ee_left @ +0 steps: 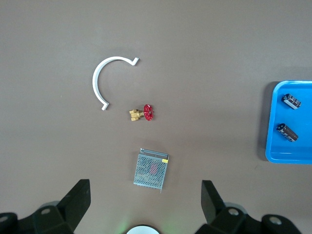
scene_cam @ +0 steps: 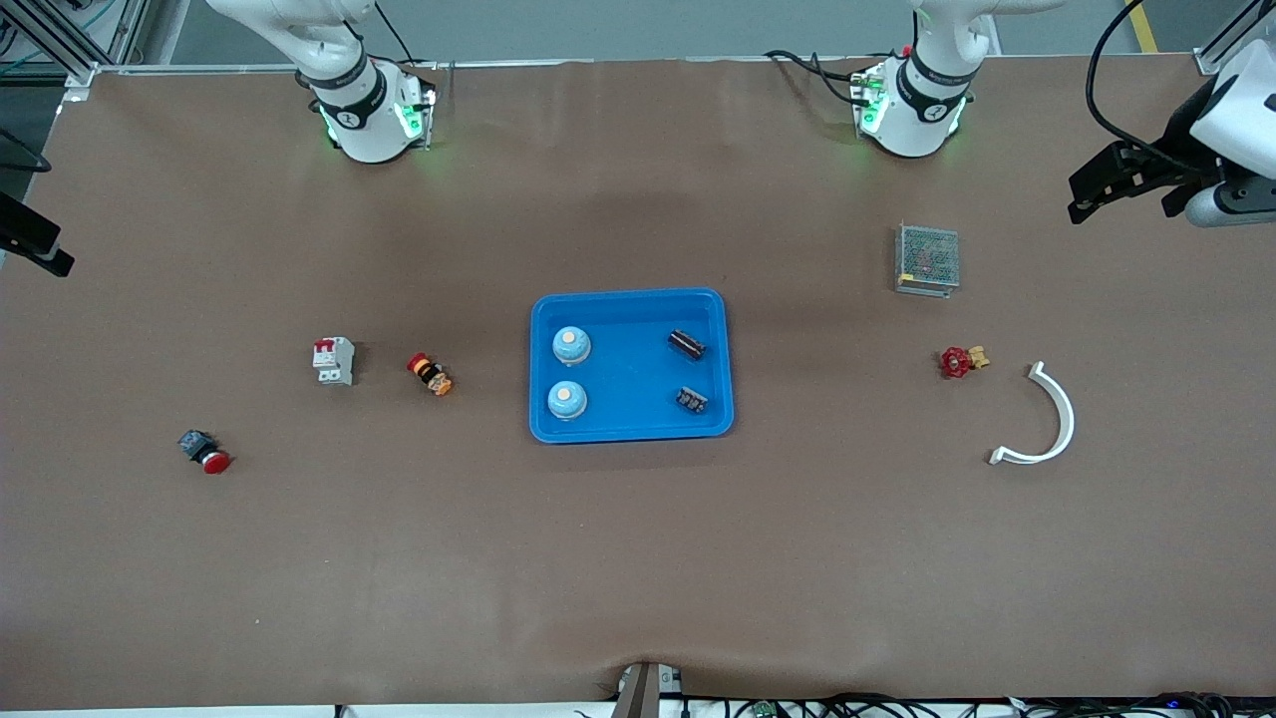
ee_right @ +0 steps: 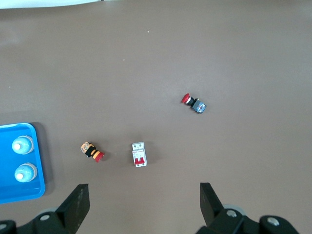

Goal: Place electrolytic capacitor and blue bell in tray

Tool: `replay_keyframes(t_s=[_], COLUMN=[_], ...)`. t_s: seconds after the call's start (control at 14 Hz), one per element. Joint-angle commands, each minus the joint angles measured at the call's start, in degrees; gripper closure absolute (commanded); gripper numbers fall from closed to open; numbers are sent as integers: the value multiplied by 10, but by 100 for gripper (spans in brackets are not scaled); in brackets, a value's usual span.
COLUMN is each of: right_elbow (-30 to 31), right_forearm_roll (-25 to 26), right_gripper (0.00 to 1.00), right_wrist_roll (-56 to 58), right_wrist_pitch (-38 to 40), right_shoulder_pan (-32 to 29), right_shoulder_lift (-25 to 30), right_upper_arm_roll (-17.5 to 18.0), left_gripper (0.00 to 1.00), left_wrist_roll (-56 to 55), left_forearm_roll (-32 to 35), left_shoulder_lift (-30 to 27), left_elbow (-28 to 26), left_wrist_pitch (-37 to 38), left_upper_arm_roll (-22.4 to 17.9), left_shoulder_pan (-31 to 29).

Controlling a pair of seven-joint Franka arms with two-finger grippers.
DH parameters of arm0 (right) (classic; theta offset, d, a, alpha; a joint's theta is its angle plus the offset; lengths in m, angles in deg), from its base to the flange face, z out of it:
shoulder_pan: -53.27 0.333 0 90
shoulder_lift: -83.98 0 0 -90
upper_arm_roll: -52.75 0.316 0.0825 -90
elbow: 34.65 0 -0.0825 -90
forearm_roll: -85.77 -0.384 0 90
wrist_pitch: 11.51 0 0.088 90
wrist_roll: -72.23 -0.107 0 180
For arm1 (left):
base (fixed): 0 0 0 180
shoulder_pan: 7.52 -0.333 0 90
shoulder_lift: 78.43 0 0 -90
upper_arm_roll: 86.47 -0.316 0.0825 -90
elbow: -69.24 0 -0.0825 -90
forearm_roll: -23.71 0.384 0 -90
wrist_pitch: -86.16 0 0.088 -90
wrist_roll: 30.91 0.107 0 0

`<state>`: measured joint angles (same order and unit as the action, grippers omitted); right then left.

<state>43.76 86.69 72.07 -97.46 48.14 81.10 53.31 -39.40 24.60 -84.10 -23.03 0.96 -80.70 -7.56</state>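
Observation:
The bright blue tray (scene_cam: 628, 371) lies at the table's middle. In it are two light blue bells (scene_cam: 571, 345) (scene_cam: 566, 400) toward the right arm's end, and two dark electrolytic capacitors (scene_cam: 687, 344) (scene_cam: 692, 400) toward the left arm's end. The left wrist view shows the tray's edge (ee_left: 302, 117) with both capacitors (ee_left: 292, 101). The right wrist view shows the tray's corner (ee_right: 9, 195) with both bells (ee_right: 23, 145). My left gripper (ee_left: 145, 185) is open, empty and high near its base. My right gripper (ee_right: 144, 187) is open, empty and high near its base.
Toward the left arm's end lie a metal mesh power supply (scene_cam: 927, 259), a red-handled valve (scene_cam: 959, 361) and a white curved piece (scene_cam: 1055, 424). Toward the right arm's end lie a white circuit breaker (scene_cam: 334, 360), a red-orange button (scene_cam: 430, 374) and a red push button (scene_cam: 204, 451).

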Motion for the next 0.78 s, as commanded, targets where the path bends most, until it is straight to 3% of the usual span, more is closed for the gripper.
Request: replay_keyframes(t_s=[0.0,0.71], right_elbow=[-11,-6], right_forearm_roll=[-4,-17], right_gripper=[0,0], right_wrist_roll=[7,-23], right_wrist_pitch=[-1,7], right_shoulder_pan=[-7,-12], right_shoulder_lift=[-6,-9], right_upper_arm_roll=[4,4], left_gripper=[0,0], left_wrist_roll=[7,4], left_forearm_roll=[0,0], left_shoulder_lift=[7,7], left_elbow=[16,15], left_wrist_pitch=[7,7], left_upper_arm_roll=[-2,-2], left_shoulder_pan=[0,0])
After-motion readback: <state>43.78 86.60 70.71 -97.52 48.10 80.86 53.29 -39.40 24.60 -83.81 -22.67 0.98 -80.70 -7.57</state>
